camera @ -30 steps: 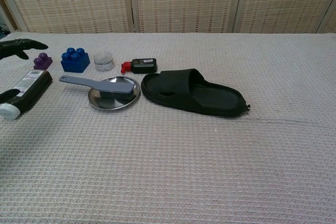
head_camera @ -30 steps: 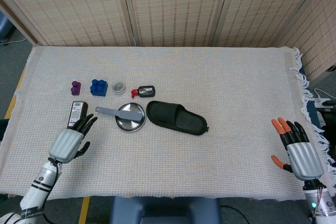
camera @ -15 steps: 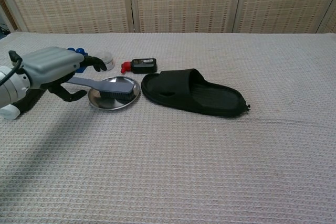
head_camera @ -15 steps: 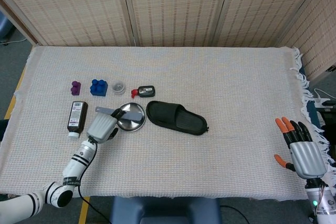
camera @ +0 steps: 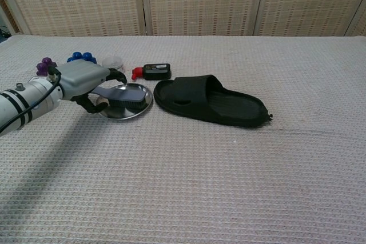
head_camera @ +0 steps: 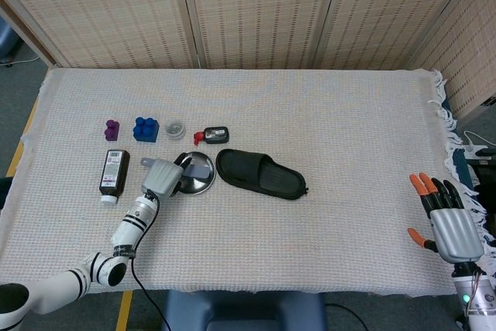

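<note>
The left hand (camera: 86, 79) curls its fingers over the handle of the grey plastic brush (camera: 127, 92), which lies across the round shiny metal dish (camera: 123, 110); whether the grip is fully closed is hard to tell. Just beside the dish lies a black rubber slipper (camera: 214, 101). The right hand (head_camera: 449, 226) hovers at the table's right edge, fingers spread, holding nothing.
</note>
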Robot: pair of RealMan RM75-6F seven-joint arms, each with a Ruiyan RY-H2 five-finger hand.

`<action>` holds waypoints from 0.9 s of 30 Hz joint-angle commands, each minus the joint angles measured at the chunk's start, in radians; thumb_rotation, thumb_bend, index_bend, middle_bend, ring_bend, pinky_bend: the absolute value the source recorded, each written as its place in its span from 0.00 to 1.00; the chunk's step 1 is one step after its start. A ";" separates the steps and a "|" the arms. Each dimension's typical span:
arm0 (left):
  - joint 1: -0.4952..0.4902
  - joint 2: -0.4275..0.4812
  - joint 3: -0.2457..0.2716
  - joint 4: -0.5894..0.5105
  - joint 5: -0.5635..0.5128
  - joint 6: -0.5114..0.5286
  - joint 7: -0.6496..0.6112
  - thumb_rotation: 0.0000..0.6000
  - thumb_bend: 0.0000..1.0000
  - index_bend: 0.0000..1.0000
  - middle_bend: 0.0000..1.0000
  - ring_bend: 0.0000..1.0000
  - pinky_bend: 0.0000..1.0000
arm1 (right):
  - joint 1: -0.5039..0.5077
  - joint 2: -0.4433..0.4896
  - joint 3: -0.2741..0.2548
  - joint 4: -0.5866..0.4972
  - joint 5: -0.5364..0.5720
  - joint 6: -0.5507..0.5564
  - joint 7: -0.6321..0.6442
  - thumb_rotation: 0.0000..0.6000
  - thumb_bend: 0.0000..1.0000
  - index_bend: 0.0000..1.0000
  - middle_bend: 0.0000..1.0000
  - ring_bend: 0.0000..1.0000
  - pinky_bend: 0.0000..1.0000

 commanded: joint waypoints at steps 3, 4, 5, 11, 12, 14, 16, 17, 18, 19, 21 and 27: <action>-0.028 -0.042 0.013 0.067 0.004 -0.003 -0.009 1.00 0.42 0.19 0.19 0.84 1.00 | -0.001 0.005 0.000 -0.002 0.002 -0.001 0.003 1.00 0.11 0.00 0.00 0.00 0.00; -0.028 -0.045 0.015 0.074 0.004 -0.001 -0.009 1.00 0.42 0.20 0.21 0.84 1.00 | -0.001 0.006 0.000 -0.003 0.002 0.000 0.004 1.00 0.11 0.00 0.00 0.00 0.00; -0.029 -0.048 0.016 0.080 0.004 0.002 -0.009 1.00 0.42 0.21 0.22 0.84 1.00 | -0.002 0.006 -0.001 -0.003 0.002 0.001 0.005 1.00 0.11 0.00 0.00 0.00 0.00; -0.031 -0.064 0.027 0.117 0.015 0.033 -0.009 1.00 0.42 0.29 0.28 0.84 1.00 | -0.003 0.012 -0.004 -0.007 0.001 -0.003 0.008 1.00 0.11 0.00 0.00 0.00 0.00; -0.030 -0.067 0.030 0.123 0.018 0.038 -0.011 1.00 0.42 0.30 0.30 0.84 1.00 | -0.003 0.012 -0.004 -0.008 0.000 -0.003 0.008 1.00 0.11 0.00 0.00 0.00 0.00; -0.030 -0.068 0.034 0.128 0.022 0.043 -0.015 1.00 0.42 0.31 0.31 0.84 1.00 | -0.003 0.013 -0.006 -0.010 -0.001 -0.004 0.006 1.00 0.11 0.00 0.00 0.00 0.00; -0.030 -0.067 0.037 0.130 0.027 0.052 -0.018 1.00 0.42 0.32 0.32 0.84 1.00 | -0.002 0.013 -0.006 -0.011 -0.001 -0.006 0.005 1.00 0.11 0.00 0.00 0.00 0.00; -0.030 -0.067 0.037 0.129 0.028 0.055 -0.019 1.00 0.42 0.32 0.32 0.84 1.00 | -0.002 0.013 -0.007 -0.012 -0.001 -0.007 0.004 1.00 0.11 0.00 0.00 0.00 0.00; -0.030 -0.065 0.038 0.127 0.029 0.059 -0.018 1.00 0.42 0.33 0.34 0.84 1.00 | -0.001 0.012 -0.007 -0.012 -0.001 -0.008 0.003 1.00 0.11 0.00 0.00 0.00 0.00; -0.030 -0.064 0.039 0.126 0.030 0.063 -0.016 1.00 0.42 0.34 0.35 0.84 1.00 | -0.001 0.012 -0.007 -0.012 -0.001 -0.009 0.002 1.00 0.11 0.00 0.00 0.00 0.00; -0.028 -0.062 0.040 0.120 0.032 0.072 -0.014 1.00 0.42 0.36 0.38 0.84 1.00 | 0.000 0.011 -0.009 -0.012 -0.001 -0.012 0.000 1.00 0.11 0.00 0.00 0.00 0.00; -0.024 -0.057 0.039 0.104 0.030 0.094 -0.004 1.00 0.42 0.43 0.48 0.84 1.00 | 0.003 0.010 -0.011 -0.014 -0.003 -0.017 -0.002 1.00 0.11 0.00 0.00 0.00 0.00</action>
